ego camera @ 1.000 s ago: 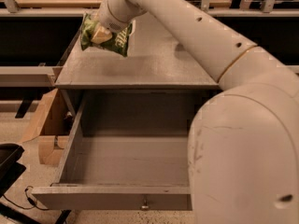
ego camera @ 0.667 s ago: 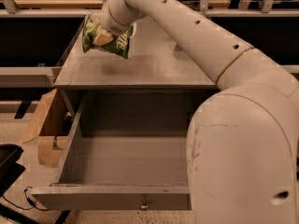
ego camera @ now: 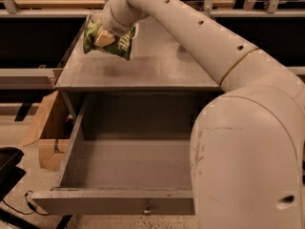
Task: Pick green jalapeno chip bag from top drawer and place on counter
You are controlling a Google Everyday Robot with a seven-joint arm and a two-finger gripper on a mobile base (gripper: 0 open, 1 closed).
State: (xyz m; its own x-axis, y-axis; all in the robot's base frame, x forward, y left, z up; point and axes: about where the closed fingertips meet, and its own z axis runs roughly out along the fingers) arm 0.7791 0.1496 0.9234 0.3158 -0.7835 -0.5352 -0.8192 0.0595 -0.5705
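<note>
Camera view: in the upper left of the frame the pale two-finger pincer is letting go of the small crinkly green jalapeno chip bag. The bag hangs just under the pincer, above the flat dull grey metal worktop and not touching it. Its long axis runs roughly left to right, slightly tilted. The wide shallow grey metal top drawer stands open at lower centre. Placing the bag likely calls for just opening the pincer.

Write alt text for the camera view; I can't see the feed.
The gripper is letting go of the green jalapeno chip bag in the air over the left side of the counter, not yet set down. Below it, the top drawer stands pulled open.
</note>
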